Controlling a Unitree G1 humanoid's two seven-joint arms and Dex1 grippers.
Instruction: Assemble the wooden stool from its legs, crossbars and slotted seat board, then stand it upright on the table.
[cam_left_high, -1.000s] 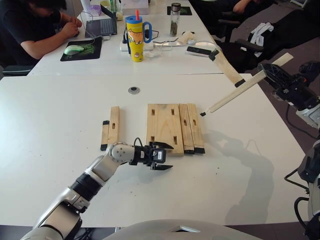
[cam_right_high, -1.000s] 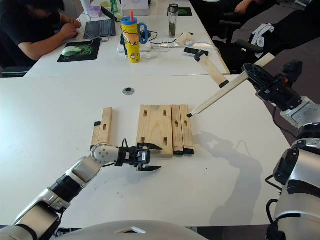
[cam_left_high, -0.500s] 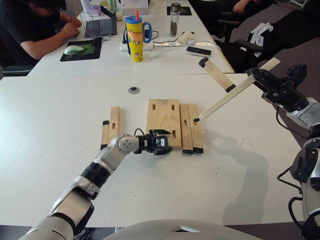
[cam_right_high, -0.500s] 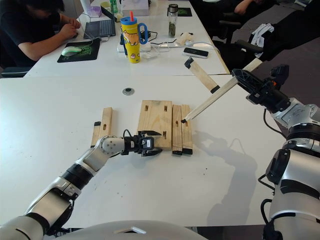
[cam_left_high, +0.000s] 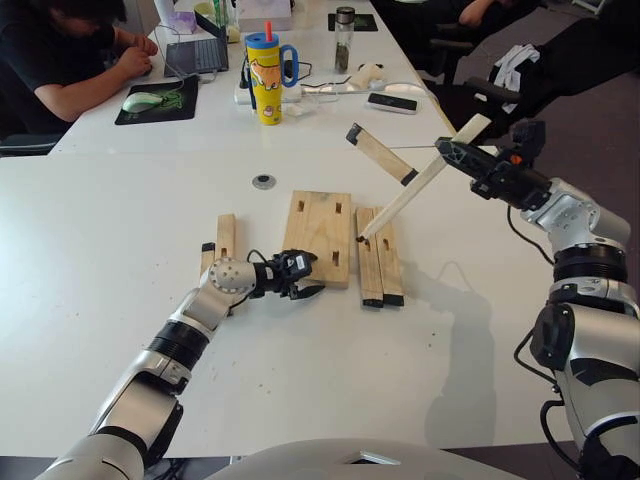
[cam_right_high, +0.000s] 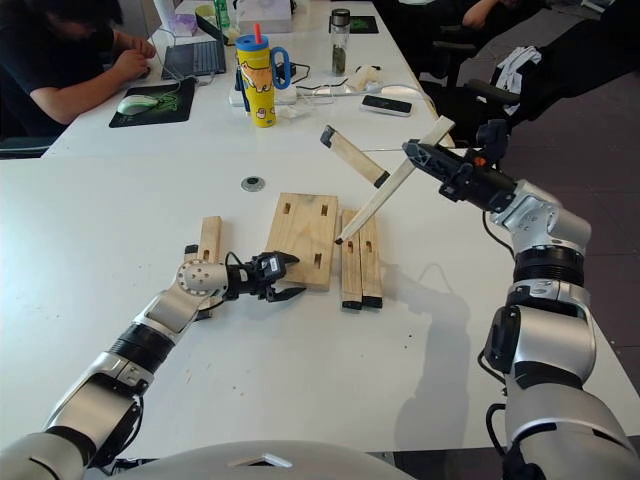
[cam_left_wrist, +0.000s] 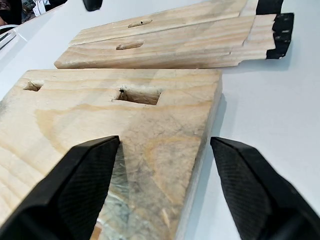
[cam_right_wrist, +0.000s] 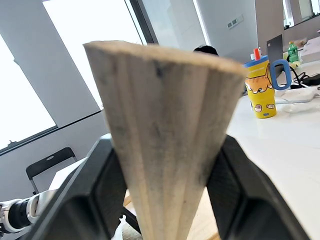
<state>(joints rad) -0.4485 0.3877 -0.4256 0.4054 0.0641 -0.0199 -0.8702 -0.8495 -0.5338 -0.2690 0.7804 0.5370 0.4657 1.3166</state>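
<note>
Well, the left claw (cam_left_high: 303, 290) is spread open astride the near edge of the board (cam_left_high: 322, 222), not clamped on it. The right claw (cam_left_high: 452, 156) pinches a long stick (cam_left_high: 405, 195), tilted, its tip in the air above the slats (cam_left_high: 378, 262). Pale slotted pine looks stiff, light and grippy; I'd grab its edge.

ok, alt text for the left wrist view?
The left pincer is open at the edge of the slotted seat board, one finger over the wood, the other over the white table. Beyond lie two black-tipped wooden pieces side by side.
</note>
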